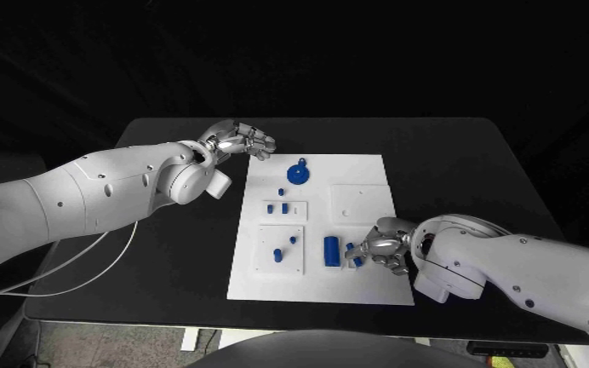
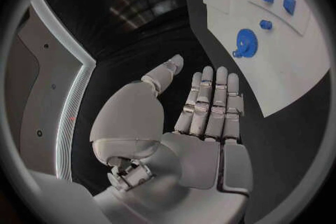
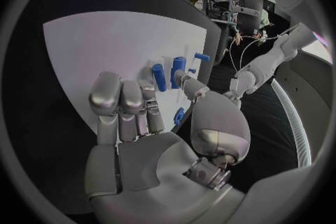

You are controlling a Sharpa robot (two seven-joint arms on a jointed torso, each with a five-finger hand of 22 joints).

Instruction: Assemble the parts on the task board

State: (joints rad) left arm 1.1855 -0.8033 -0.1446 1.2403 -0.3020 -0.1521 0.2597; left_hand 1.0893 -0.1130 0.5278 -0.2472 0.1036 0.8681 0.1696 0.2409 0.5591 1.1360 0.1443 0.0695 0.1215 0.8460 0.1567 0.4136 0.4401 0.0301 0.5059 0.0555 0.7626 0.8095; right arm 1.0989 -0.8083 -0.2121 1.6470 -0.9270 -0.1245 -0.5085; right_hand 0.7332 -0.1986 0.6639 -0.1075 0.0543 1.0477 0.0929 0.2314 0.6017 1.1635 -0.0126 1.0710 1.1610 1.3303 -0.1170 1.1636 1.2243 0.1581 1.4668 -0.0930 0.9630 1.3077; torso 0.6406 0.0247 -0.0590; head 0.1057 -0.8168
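Head view dim overall; background beyond the worktop [image 1: 466,172] pure black, no detail; task board [image 1: 322,227] is the brightest patch, evenly lit from above, slightly washed, faint violet tint; soft short shadows under the raised blocks on the board; specular glints on the left hand [image 1: 242,140] just off the board's far corner; wrist views heavy fisheye, board edges bow, dark vignette ring round each circle; right hand [image 3: 150,123] near the lens slightly soft, mild glare on its palm.

No text, label, brand or number can be read anywhere.
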